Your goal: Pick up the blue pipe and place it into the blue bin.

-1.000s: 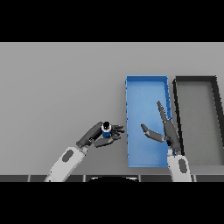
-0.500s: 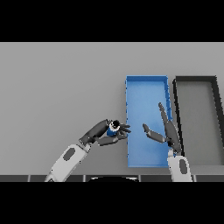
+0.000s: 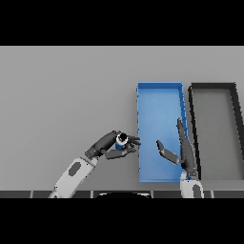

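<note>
The left robot hand (image 3: 108, 147) has its fingers and thumb curled around the blue pipe (image 3: 121, 140), which it holds above the grey worktop (image 3: 62, 100) just beside the left wall of the blue bin (image 3: 158, 90). The pipe is short, and its dark open end faces upward toward the view. It is not yet over the bin — the fingertips reach almost to the bin's left rim.

The right robot hand (image 3: 183, 152) hangs over the near right part of the blue bin, holding nothing. Its fingers are straight and point away from the robot, and its thumb sticks out to the left.

A black bin (image 3: 212, 86) stands on the worktop immediately to the right of the blue one — the two sit side by side.
</note>
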Controlling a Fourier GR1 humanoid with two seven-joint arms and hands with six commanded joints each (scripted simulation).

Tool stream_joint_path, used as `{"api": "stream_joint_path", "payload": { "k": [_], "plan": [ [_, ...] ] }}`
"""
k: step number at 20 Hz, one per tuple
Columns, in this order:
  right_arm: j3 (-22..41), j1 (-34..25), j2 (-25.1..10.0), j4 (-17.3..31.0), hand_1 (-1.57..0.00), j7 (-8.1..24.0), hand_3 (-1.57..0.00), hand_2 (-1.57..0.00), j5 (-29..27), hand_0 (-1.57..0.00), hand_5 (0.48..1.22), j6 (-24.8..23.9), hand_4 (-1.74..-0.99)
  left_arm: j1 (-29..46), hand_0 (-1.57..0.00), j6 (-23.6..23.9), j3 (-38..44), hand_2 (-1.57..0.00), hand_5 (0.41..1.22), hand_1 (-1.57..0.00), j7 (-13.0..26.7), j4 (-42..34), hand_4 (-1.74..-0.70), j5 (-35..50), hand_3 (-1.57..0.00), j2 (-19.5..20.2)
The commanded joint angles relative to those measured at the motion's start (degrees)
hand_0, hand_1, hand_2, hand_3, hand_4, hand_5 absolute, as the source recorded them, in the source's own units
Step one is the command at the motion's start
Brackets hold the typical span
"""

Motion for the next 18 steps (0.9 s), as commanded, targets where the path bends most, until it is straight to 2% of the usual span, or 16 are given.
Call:
{"api": "stream_joint_path", "payload": {
  "k": [1,2,3,4,6,8,11,15,17,18],
  "plan": [
    [-0.1,0.7,-0.2,-2.3,-0.02,-2.7,0.0,-0.03,-2.6,0.0,0.571,1.6,-1.166,0.0,-1.57,-0.2,-0.1,-1.57,1.221,-1.57,0.0,0.8,-1.47,-0.4,-1.57,-0.3],
    [-1.2,-0.1,-0.8,-3.0,-0.02,-3.2,0.0,-0.03,-6.1,0.0,0.579,3.5,-1.172,0.1,-1.57,-0.5,0.2,-1.57,1.221,-1.57,0.1,0.5,-1.47,-0.4,-1.57,-0.3],
    [-0.7,-0.1,-1.7,-5.3,-0.01,-4.3,0.0,-0.03,-7.3,0.0,0.592,5.1,-1.175,-0.1,-1.57,-0.2,-0.2,-1.57,1.221,-1.57,0.6,0.4,-1.47,-1.2,-1.57,-1.0],
    [-0.8,-0.6,-2.8,-6.8,-0.01,-4.1,0.0,-0.02,-9.0,0.0,0.597,6.7,-1.169,-0.4,-1.57,-0.7,0.7,-1.57,1.221,-1.57,0.5,0.6,-1.47,-0.8,-1.57,-0.5],
    [-0.4,-2.9,-6.8,-11.6,-0.01,0.5,0.0,-0.01,-11.1,0.0,0.589,9.8,-1.165,-0.3,-1.57,-0.8,0.6,-1.57,1.221,-1.57,1.4,0.5,-1.47,-1.3,-1.57,-1.1],
    [0.6,-4.5,-9.4,-14.7,0.0,5.3,0.0,-0.01,-13.7,0.0,0.567,12.9,-1.177,0.3,-1.57,-1.4,0.9,-1.57,1.221,-1.57,0.5,0.9,-1.47,-2.2,-1.57,-0.7],
    [4.1,-7.1,-12.7,-18.1,0.0,12.2,0.0,0.0,-13.0,0.0,0.539,16.0,-1.205,0.5,-1.57,-2.2,1.5,-1.57,1.221,-1.57,0.5,0.7,-1.47,-2.2,-1.57,-0.8],
    [6.7,-12.3,-14.2,-18.0,0.0,16.5,0.0,0.0,-13.9,0.0,0.523,19.6,-1.256,0.0,-1.57,-2.3,1.2,-1.57,1.221,-1.57,0.9,0.9,-1.47,-3.7,-1.57,-2.1],
    [8.3,-14.4,-13.7,-18.1,0.0,18.1,0.0,0.0,-14.5,0.0,0.524,20.7,-1.242,0.3,-1.57,-2.9,1.3,-1.57,1.221,-1.57,1.1,0.4,-1.47,-3.8,-1.57,-2.1],
    [9.0,-15.5,-13.2,-17.9,0.0,20.2,0.0,0.0,-15.0,0.0,0.522,20.9,-1.239,0.1,-1.57,-3.1,1.7,-1.57,1.221,-1.57,1.5,0.0,-1.47,-3.6,-1.57,-2.1]
  ]
}}
